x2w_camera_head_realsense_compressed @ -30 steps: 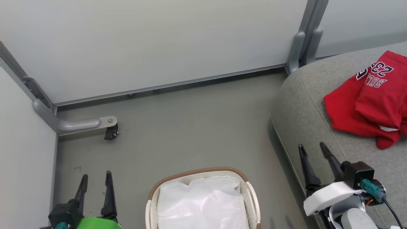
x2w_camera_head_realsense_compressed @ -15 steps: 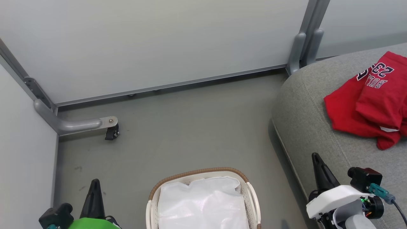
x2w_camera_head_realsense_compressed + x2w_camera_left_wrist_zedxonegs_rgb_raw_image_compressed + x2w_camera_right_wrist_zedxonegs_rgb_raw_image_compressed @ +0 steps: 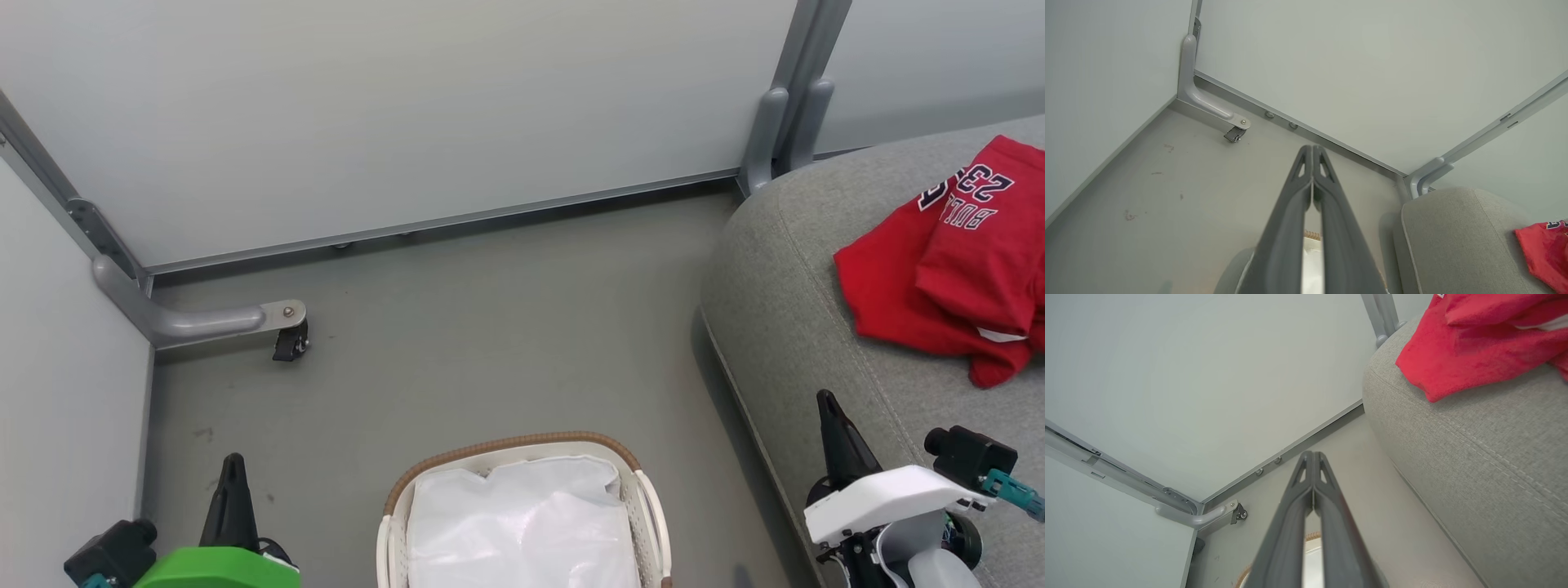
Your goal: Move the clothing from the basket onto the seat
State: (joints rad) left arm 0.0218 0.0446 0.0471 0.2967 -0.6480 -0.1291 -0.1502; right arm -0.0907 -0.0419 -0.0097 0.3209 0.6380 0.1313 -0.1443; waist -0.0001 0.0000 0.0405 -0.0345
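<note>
Both claws stood open a second ago and are now closed on nothing, fingers pressed together. The left gripper point(image 3: 232, 467) is at the lower left beside the basket point(image 3: 508, 443). The right gripper point(image 3: 828, 404) is over the front edge of the seat point(image 3: 784, 310). Both arms have drawn back toward the robot. The red Bulls clothing point(image 3: 931, 278) lies heaped on the seat, well apart from either claw. The white liner point(image 3: 522, 523) lies bare where visible. Judgement: transfer appears complete, arms retiring.
</note>
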